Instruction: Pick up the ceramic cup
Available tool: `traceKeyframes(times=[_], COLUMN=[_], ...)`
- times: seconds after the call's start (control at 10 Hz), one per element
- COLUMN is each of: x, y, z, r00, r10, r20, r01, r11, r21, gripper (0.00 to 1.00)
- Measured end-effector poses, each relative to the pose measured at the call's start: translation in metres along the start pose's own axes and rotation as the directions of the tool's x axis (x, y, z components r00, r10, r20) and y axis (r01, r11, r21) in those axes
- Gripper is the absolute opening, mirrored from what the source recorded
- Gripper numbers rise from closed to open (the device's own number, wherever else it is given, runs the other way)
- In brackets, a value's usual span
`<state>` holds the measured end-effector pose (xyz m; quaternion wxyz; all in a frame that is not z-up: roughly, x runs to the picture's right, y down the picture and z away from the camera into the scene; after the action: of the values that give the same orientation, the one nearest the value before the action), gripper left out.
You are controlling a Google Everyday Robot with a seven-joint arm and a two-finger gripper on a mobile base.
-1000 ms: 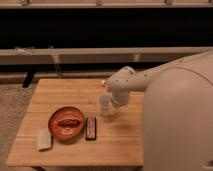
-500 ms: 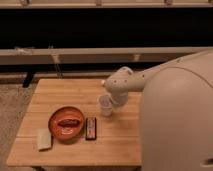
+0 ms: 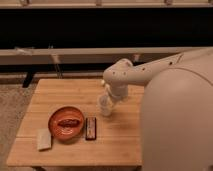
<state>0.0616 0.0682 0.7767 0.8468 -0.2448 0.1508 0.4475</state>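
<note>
The ceramic cup (image 3: 105, 105) is a small plain white handleless cup standing upright on the wooden table (image 3: 55, 90), right of the orange bowl. My gripper (image 3: 108, 98) reaches down from the white arm (image 3: 135, 75) and is right at the cup, over its rim and far side. The gripper's fingers are open above the cup, not gripping it.
An orange bowl (image 3: 66, 122) with something dark red in it sits at the front left. A dark rectangular bar (image 3: 90, 128) lies just right of the bowl. A pale sponge-like block (image 3: 44, 139) lies near the front left corner. My white body (image 3: 177, 120) fills the right side.
The arm has shifted slightly left and risen at the cup. The cup stays on the table in about the same place.
</note>
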Motion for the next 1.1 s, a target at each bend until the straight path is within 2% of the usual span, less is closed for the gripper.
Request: traceKeyframes(times=[0.2, 0.4, 0.8, 0.9, 1.1], x=[-0.011, -0.024, -0.039, -0.04, -0.04], y=[-0.005, -0.023, -0.048, -0.049, -0.045], z=[-0.007, -0.003, 0.025, 0.031, 0.051], r00=[1.0, 1.0, 0.997, 0.997, 0.996], r10=[-0.001, 0.017, 0.067, 0.071, 0.07], r20=[-0.002, -0.012, -0.035, -0.041, -0.055], r01=[0.001, -0.017, -0.067, -0.071, -0.071], r11=[1.0, 1.0, 0.998, 0.997, 0.997], r21=[0.005, 0.007, 0.001, -0.001, -0.029], gripper=[0.8, 0.8, 0.8, 0.8, 0.8])
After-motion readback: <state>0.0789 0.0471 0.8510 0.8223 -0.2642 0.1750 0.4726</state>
